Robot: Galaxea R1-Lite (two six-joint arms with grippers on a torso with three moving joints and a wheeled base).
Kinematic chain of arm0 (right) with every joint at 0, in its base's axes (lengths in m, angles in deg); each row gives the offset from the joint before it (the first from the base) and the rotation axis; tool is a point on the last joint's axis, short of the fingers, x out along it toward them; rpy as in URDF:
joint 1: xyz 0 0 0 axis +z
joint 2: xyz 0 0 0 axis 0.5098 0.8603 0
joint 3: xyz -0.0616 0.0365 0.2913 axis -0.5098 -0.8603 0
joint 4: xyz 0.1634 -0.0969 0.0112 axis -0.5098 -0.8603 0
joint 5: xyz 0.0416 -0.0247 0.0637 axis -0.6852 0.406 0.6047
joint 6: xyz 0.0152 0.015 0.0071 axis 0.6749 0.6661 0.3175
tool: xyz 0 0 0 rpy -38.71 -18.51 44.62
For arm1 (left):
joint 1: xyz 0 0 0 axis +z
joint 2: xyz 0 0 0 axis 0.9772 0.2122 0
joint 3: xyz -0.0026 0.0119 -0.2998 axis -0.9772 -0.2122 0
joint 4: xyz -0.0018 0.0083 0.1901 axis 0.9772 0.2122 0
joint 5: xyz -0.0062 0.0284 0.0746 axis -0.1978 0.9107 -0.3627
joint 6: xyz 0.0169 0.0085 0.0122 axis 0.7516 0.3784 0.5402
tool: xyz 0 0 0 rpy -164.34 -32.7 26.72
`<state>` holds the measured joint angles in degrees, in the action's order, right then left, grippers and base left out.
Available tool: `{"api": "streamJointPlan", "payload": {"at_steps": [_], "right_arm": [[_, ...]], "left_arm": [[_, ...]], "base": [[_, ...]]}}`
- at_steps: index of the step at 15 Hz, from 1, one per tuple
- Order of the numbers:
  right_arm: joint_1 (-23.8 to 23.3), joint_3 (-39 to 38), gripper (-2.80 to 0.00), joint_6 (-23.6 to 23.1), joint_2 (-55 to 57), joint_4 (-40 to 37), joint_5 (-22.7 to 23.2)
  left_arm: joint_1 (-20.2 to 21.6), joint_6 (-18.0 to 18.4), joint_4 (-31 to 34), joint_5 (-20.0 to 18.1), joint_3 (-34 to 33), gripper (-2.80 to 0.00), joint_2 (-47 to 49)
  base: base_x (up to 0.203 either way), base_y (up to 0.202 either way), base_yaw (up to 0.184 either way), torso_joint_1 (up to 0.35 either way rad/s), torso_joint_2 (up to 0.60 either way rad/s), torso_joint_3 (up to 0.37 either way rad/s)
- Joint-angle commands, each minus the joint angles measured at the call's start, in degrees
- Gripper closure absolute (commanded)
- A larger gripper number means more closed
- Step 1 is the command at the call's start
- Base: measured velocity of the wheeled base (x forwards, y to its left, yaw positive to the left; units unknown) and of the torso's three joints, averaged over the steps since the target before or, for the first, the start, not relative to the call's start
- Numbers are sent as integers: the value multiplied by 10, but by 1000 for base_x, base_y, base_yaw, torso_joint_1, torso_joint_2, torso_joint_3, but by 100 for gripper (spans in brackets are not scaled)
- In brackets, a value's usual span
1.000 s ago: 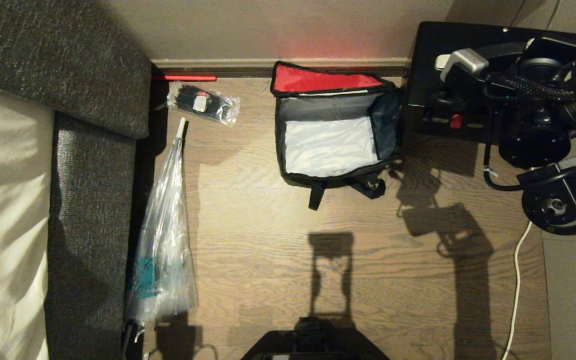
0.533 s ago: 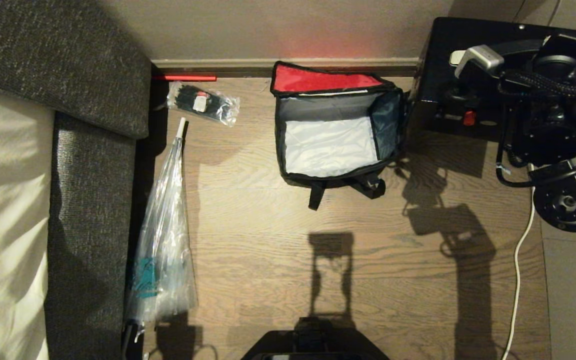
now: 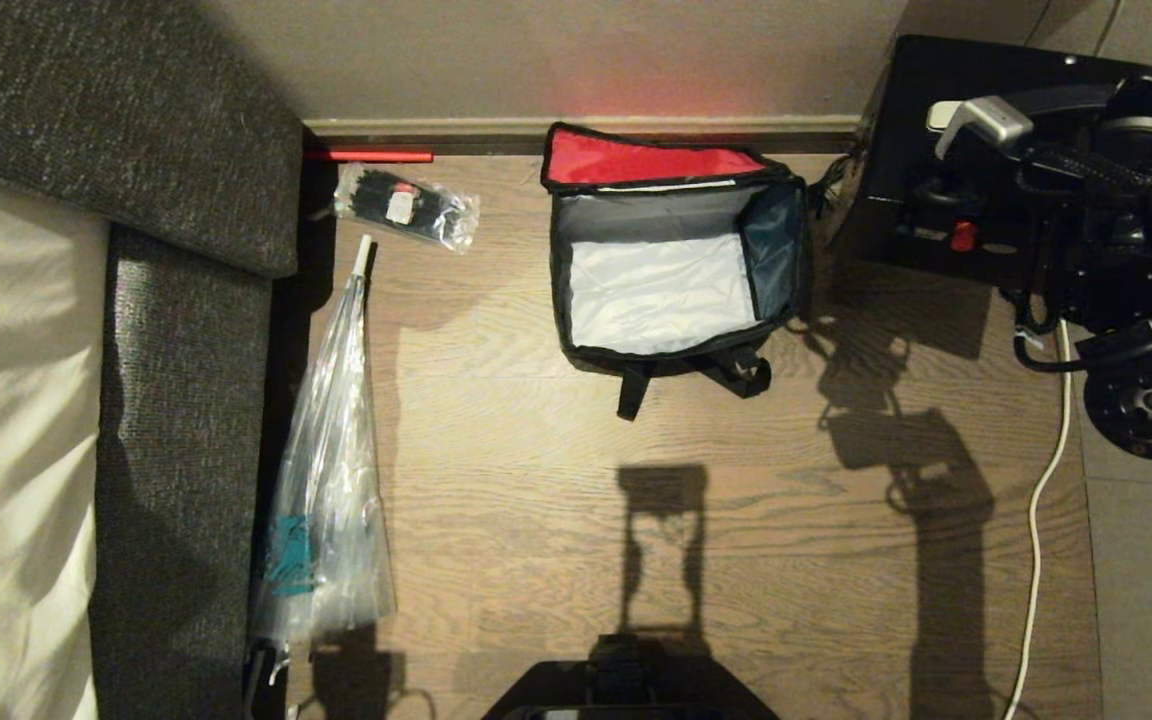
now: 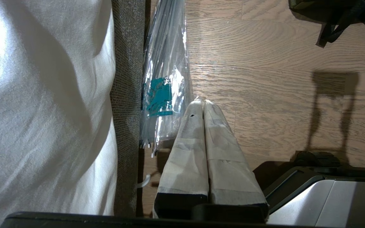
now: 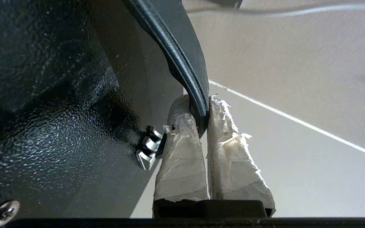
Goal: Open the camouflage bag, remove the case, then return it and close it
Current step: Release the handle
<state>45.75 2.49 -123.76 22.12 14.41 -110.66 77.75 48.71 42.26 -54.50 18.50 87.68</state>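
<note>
Gripping the case [image 3: 946, 160] handle | right hand [image 5: 203, 114] clamped | camouflage bag [image 3: 671, 260] open, well left

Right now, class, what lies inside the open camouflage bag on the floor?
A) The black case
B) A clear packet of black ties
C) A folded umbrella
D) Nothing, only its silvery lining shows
D: the head view looks straight into the camouflage bag, and only bare silvery lining shows under the raised red lid; the case is out, held by the right gripper beside the bag.

Clear umbrella [image 3: 331, 470] beside sofa [image 3: 176, 420]; ties packet [image 3: 406, 207] nearby.
</note>
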Motion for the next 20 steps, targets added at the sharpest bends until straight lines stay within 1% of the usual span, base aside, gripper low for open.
{"api": "streamJointPlan", "payload": {"at_steps": [1,6,11,20], "right_arm": [[-8,1,0,-5,7,5,-3],[-29,0,0,11,26,5,-2],[-49,6,0,38,58,5,-2],[-74,12,0,106,146,5,-3]], "left_arm": [[0,0,0,0,-1,0,0],[0,0,0,0,0,0,0],[0,0,0,0,-1,0,-1],[0,0,0,0,0,0,-1]], "base": [[0,0,0,0,0,0],[0,0,0,0,0,0],[0,0,0,0,0,0],[0,0,0,0,0,0]]}}
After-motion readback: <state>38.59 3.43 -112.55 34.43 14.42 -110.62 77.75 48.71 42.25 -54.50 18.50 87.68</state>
